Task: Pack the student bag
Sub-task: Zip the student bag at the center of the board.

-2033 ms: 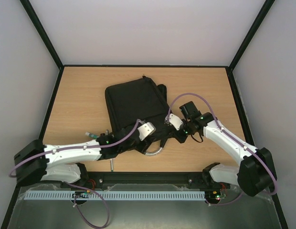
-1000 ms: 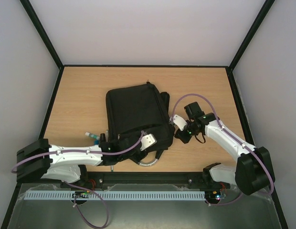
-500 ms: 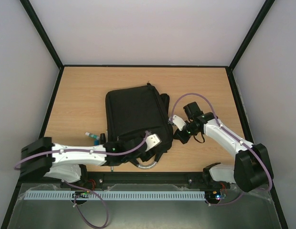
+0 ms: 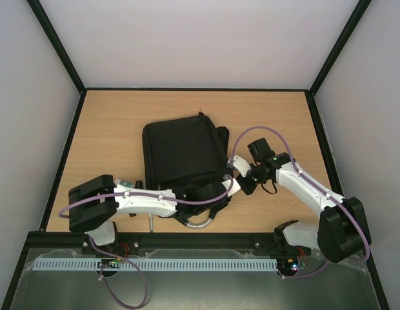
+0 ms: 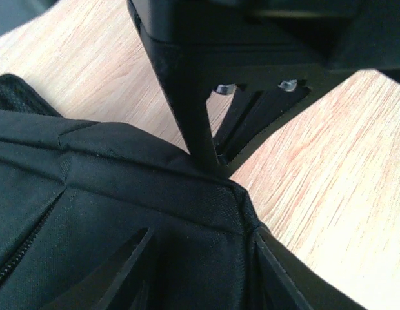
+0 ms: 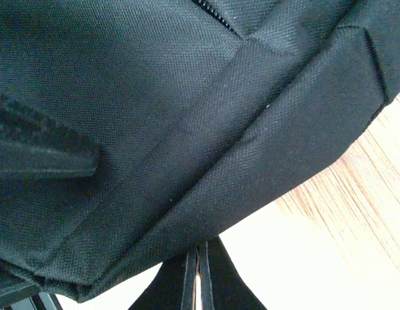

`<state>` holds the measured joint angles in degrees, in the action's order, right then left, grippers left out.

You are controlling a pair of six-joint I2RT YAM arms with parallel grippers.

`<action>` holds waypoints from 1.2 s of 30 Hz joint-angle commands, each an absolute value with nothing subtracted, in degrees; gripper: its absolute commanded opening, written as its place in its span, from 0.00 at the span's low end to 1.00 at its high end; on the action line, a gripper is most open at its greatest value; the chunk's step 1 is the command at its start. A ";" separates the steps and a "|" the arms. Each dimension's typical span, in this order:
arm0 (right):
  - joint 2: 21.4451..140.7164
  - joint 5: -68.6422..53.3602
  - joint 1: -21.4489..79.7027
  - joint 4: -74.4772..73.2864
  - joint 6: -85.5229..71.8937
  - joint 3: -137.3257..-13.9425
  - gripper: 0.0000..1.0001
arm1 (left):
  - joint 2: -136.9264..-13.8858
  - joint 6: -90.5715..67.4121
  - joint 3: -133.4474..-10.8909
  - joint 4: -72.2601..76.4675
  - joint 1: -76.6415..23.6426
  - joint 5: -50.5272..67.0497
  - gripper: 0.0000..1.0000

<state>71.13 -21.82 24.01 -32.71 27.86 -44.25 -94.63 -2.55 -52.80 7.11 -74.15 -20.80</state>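
Light wood-grain rectangular bench (image 4: 110, 129), evenly lit. Plain pale grey walls (image 4: 200, 39) on three sides; black frame posts (image 4: 58, 48) in the back corners. Dull metal sheet (image 4: 187, 290) along near edge.

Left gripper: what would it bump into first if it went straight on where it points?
Most likely the student bag: its corner lies right ahead of the left gripper. The right gripper sits just beyond.

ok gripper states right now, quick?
Left gripper: open, over a corner of the student bag.
Right gripper: shut at the bag's edge; whether it pinches fabric cannot be told.
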 commanded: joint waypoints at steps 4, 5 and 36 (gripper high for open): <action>70.45 -23.19 24.30 -34.82 28.03 -44.51 0.01 | -92.47 -2.57 -52.29 3.15 -74.65 -19.31 0.08; 70.48 -22.68 24.27 -34.85 27.82 -44.51 0.01 | -91.82 -2.71 -51.91 2.37 -74.81 -18.49 0.03; 78.87 -12.52 23.85 -28.70 20.90 -51.77 0.35 | -75.48 -7.03 -39.42 1.17 -80.47 -23.69 0.48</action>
<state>82.37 -16.69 24.62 -31.64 22.48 -51.70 -77.41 -4.45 -39.75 3.11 -79.92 -19.97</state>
